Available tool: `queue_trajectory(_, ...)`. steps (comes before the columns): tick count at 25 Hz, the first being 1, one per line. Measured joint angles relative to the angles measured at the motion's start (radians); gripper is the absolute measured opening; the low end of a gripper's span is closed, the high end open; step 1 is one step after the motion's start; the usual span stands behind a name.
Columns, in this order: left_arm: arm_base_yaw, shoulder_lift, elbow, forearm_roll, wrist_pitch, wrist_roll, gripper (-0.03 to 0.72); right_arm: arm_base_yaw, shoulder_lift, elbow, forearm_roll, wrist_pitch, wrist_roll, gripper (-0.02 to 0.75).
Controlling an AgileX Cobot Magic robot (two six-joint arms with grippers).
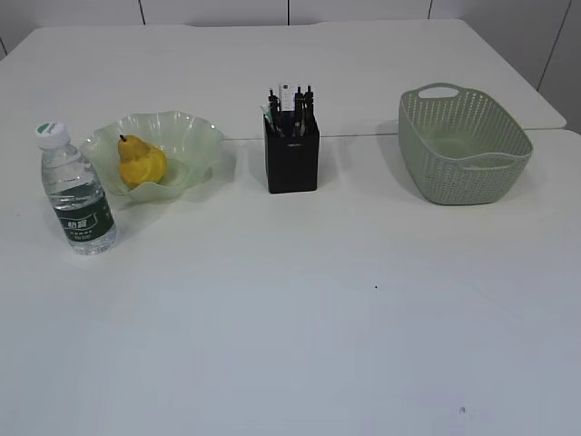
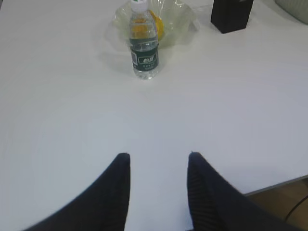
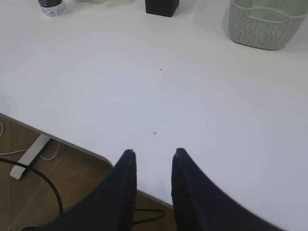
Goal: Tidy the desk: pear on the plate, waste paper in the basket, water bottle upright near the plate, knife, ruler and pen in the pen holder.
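Pear [image 1: 142, 163], smooth and yellow, sits in the ruffled glass plate [image 1: 195, 136], the clear bottle [image 1: 77, 193] upright just beside it. My left jaws [image 2: 159, 156] and right jaws [image 3: 151, 153] hang parted, empty, over bare white worktop [image 1: 300, 309] near its front edge. Matte black pen holder [image 1: 291, 162] and woven basket [image 1: 463, 145] stand well apart.

In the right wrist view the water bottle [image 3: 51, 6] and pen holder [image 3: 162, 6] are cut off by the top edge. The basket [image 1: 463, 145] is empty. The items in the pen holder are mostly pens.
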Motion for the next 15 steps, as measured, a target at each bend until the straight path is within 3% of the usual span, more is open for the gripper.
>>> queue_trajectory(15,0.0,0.0,0.183,-0.041,-0.12,0.06,0.275,0.0,0.0,0.099,-0.008,-0.09,-0.042,0.217)
